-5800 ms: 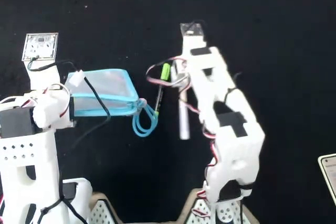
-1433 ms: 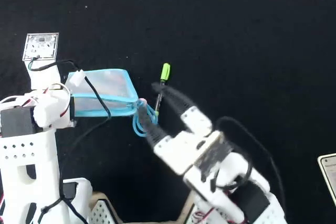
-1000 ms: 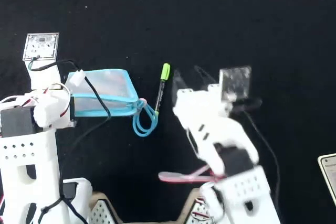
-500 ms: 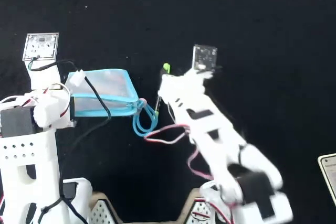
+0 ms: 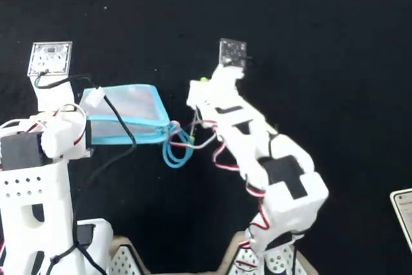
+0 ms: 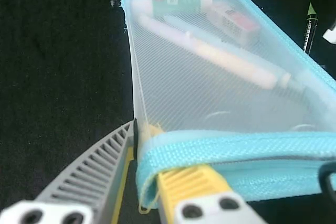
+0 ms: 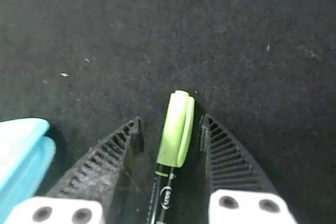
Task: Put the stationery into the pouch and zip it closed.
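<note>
1. One pen [image 7: 177,124], green cap and dark barrel. It lies on the black table [image 5: 335,43] just right of the pouch, with the cap at the far end and the barrel running nearward beside the blue cord loop [image 5: 175,151].
2. Right gripper [image 7: 170,121]: parted, one jaw on each side of the green cap. A slim gap shows on both sides, so nothing is gripped yet.
3. Left gripper [image 6: 140,129]: clamped on the left end of the pouch [image 6: 210,87].
4. Pouch contents, seen through the mesh:
   - a long white marker [image 6: 231,59]
   - a green-labelled tube [image 6: 173,2], likely glue
   - a small block [image 6: 233,20], likely an eraser
5. Step in hand, as judged: picking up the pen, apparently the last loose piece.
6. Advice:
   - Keep the cap centred between the jaws, and sink until the tips sit just above the cloth before closing.
   - Close slowly, because a round body tends to roll away from whichever jaw meets it first.
   - A hold nearer the barrel's middle would likely carry the pen more level than a hold at the cap end.
7. Risks:
   - A cap-only pinch could let the long barrel droop or swing.
   - The cord loop is close to the barrel and could snag on the lift.
8. Pouch mouth: these views do not show how far it stands open. Confirm that before carrying the pen across.
</note>
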You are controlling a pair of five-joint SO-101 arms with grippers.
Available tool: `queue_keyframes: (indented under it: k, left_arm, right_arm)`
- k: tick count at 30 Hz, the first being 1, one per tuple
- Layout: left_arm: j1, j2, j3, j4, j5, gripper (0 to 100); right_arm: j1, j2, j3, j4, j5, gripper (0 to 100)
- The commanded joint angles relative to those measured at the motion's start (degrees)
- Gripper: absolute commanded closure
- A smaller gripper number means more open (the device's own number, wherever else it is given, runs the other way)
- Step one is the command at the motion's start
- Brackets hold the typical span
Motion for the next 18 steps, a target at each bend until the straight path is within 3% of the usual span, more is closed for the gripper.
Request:
queue_keyframes:
  k: [1,7,12,15,18]
  left_arm:
    - [-0.3,0.6,-0.4,-0.9,0.5,97]
    - [-0.3,0.6,-0.4,-0.9,0.5,97]
    - [-0.3,0.6,-0.4,-0.9,0.5,97]
    - [-0.3,0.6,-0.4,-0.9,0.5,97]
    - [-0.3,0.6,-0.4,-0.9,0.5,97]
  right_arm:
    - [-0.1,2.3,-10.9,10.9,-0.7,82.7]
    - [-0.1,6.4,-20.3,27.3,-0.2,83.2]
    - [3.1,9.4,-27.0,35.7,0.1,99.4]
    - [7.0,9.5,-28.2,37.7,5.0,98.7]
    - [9.7,7.7,-29.8,41.9,15.1,98.8]
